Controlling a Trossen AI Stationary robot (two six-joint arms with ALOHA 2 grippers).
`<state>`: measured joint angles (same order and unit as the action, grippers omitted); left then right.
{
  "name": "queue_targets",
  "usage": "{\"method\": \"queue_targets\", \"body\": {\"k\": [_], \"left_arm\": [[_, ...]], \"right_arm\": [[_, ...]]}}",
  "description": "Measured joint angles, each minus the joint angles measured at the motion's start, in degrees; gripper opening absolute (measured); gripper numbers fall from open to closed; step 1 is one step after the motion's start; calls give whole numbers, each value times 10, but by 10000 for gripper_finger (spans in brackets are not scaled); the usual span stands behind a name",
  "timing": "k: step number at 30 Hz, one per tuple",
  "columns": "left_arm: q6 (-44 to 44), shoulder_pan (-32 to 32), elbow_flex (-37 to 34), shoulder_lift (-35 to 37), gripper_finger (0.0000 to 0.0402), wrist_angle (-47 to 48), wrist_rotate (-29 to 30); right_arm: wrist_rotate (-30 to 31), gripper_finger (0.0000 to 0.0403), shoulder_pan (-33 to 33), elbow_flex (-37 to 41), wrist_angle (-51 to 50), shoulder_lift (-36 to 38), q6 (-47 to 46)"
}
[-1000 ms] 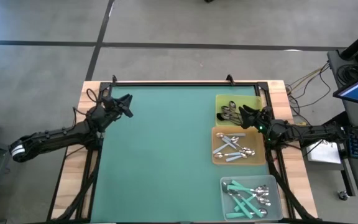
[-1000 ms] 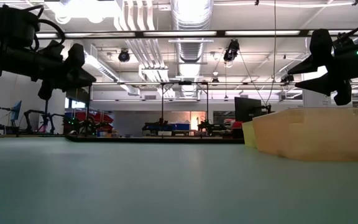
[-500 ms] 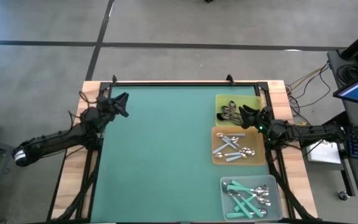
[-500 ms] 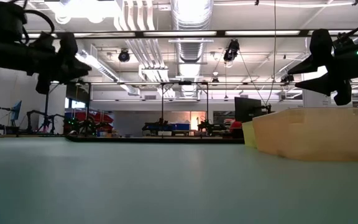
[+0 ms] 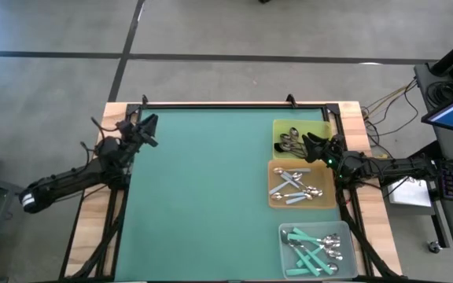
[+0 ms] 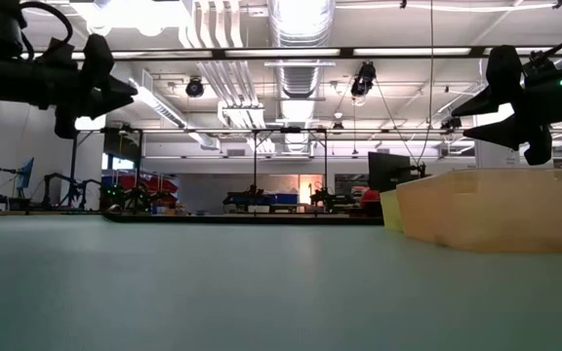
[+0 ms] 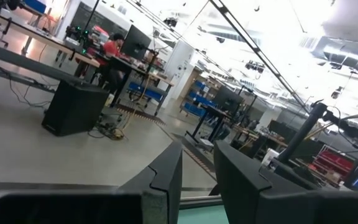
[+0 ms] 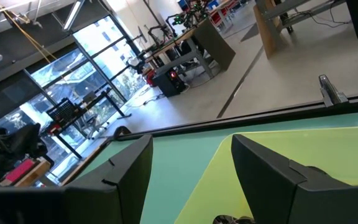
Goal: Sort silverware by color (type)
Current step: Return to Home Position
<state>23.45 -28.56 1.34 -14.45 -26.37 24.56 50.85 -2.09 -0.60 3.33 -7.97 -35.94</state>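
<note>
All the spoons lie in three trays along the table's right side. The dark-handled ones (image 5: 290,141) are in the yellow tray (image 5: 319,127). The light-blue-handled ones (image 5: 293,184) are in the orange tray (image 5: 274,196). The teal-handled ones (image 5: 311,248) are in the clear tray (image 5: 351,259). My right gripper (image 5: 308,145) hovers open and empty above the yellow tray's near end, also seen in the low view (image 6: 501,105). The right wrist view shows a bare part of the yellow tray (image 8: 278,146) between the fingers. My left gripper (image 5: 145,126) is open, raised over the table's far left corner.
The green mat (image 5: 203,189) spreads bare between the two arms. A black frame rail (image 5: 211,104) runs along the far edge. In the low view the orange tray wall (image 6: 496,210) stands on the right. A person in red sits far off in the room (image 7: 110,48).
My left gripper has drawn back toward the table's far left corner and risen a little, staying open. My right gripper has kept still, and the spoons have not moved.
</note>
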Motion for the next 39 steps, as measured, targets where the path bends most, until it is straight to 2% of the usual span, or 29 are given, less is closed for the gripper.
{"method": "queue_targets", "body": {"k": [39], "left_arm": [[0,0,0,-92,75,0,0]], "right_arm": [[0,210,0,0,0,0,0]]}}
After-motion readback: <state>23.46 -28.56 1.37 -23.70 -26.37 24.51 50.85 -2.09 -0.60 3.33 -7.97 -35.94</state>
